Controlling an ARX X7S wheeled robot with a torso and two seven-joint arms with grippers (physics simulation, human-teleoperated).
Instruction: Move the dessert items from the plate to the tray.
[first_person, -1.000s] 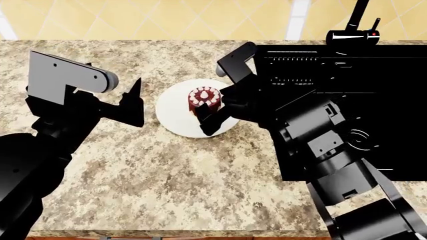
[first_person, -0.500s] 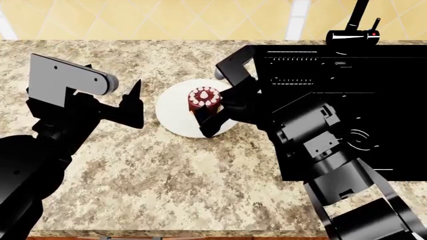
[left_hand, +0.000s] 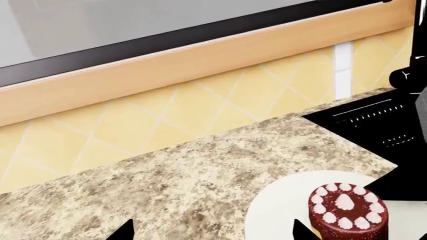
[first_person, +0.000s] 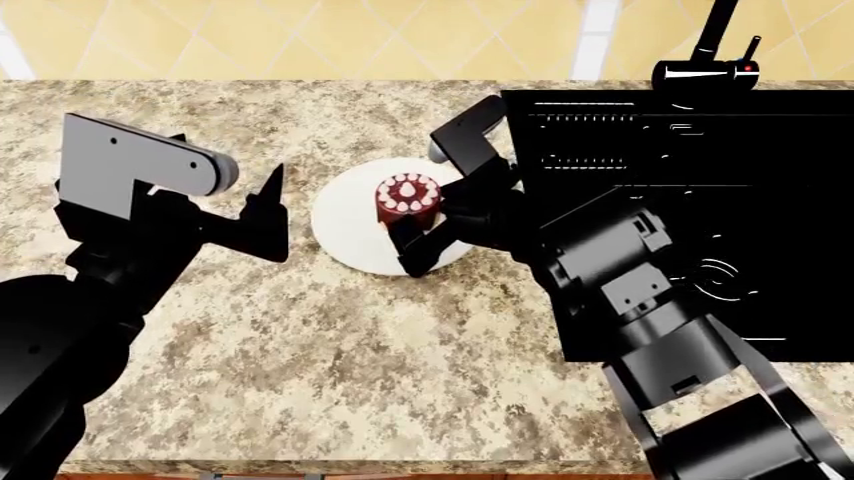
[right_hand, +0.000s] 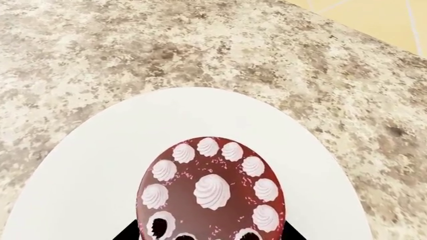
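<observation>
One dark-brown cake with white frosting dollops stands on the round white plate on the granite counter. Only this one cake shows; the tray is out of view. My right gripper is open, with its jaws on either side of the cake, close to its sides. In the right wrist view the cake sits between the two fingertips on the plate. My left gripper is open and empty just left of the plate. Its wrist view shows the cake and plate.
A black sink with a faucet fills the counter's right side, right behind my right arm. A tiled wall runs along the back. Granite counter lies in front of the plate.
My right gripper has moved slightly further in over the cake. The cake stays on the plate. My left arm has hardly moved.
</observation>
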